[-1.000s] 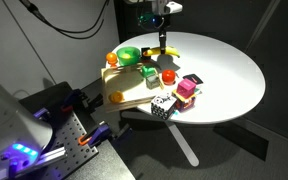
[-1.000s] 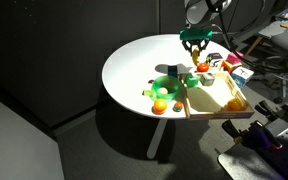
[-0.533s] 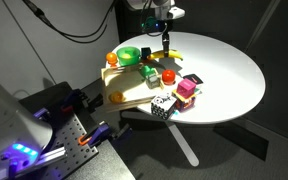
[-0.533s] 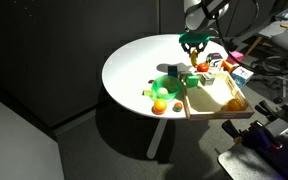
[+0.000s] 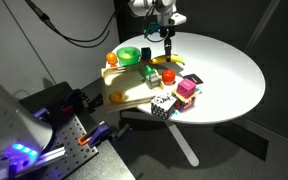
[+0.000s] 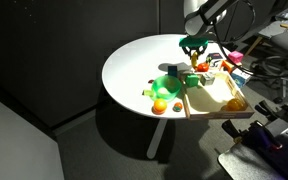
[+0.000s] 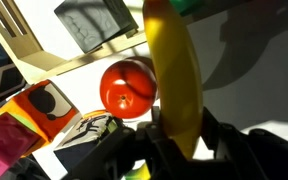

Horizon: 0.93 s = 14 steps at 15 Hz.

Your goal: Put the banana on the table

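I'm pinching the banana (image 7: 174, 70) in my gripper (image 7: 180, 142). Its long axis is running roughly level, crosswise to the jaws, above the table (image 5: 224, 70) just beside the red ball (image 7: 129, 87) near the tray (image 5: 134, 97). I can't tell if the tip is touching the tabletop.

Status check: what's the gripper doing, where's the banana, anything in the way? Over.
Gripper shut on the banana. Banana held over the table beside the wooden tray, not released. Red round toy close alongside; contact unclear.
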### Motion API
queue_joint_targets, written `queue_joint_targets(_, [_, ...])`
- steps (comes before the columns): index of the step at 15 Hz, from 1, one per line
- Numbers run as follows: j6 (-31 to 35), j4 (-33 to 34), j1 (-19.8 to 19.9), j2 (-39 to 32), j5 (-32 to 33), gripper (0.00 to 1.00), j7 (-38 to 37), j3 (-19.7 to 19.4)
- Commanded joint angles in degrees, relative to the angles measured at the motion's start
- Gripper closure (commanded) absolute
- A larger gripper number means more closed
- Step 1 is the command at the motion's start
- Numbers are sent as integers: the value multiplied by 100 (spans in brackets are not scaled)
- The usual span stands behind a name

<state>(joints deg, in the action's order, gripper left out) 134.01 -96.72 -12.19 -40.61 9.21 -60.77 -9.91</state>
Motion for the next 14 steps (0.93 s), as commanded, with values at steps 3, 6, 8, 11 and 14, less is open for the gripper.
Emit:
queue_joint_targets(3, [-55,160,-101,-134,147,23,-179,-96])
queue_joint_targets(6, [-58,117,-113,-96,131,1,-157,-80])
queue_joint_targets(8, [-84,59,-119,-33,108,0,-131,-53])
queue_joint_targets(11, [-118,-90,-111,128,35,0,-12,40])
queue_joint_targets(14, [-161,-224,-97,292,-12,0,142,160])
